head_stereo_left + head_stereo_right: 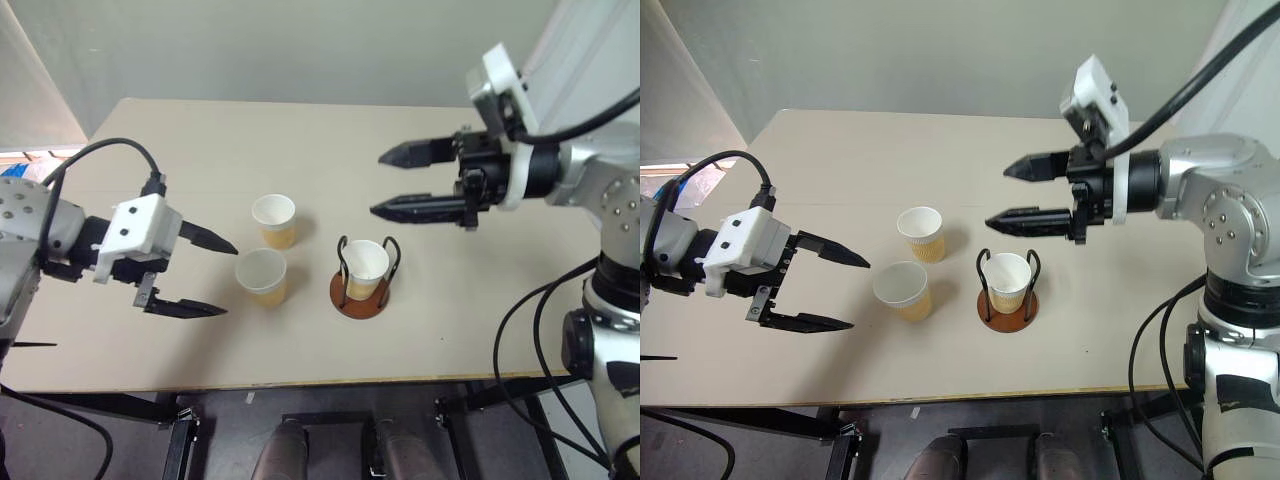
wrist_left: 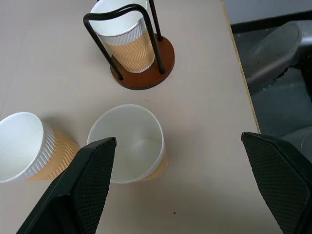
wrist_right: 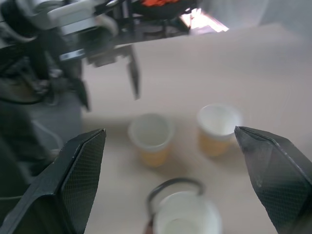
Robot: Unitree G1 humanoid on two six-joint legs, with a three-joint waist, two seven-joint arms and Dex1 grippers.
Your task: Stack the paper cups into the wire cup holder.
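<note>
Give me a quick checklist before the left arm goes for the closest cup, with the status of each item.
1. Left gripper open and holding nothing: ok.
2. Nearest paper cup upright on the table, rim up: ok.
3. Second loose paper cup stands apart from it: ok.
4. Wire cup holder upright, with one cup seated inside: ok.
5. Right gripper open, raised clear above the holder: ok.
6. Seated cup fully down on the base: cannot tell.

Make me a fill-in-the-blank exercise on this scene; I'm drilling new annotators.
1. The holder contains ____ cup.
2. ____ cups stand loose on the table.
3. The left gripper and right gripper are both ____.
4. All cups stand ____.

Missing words: one; two; open; upright
</note>
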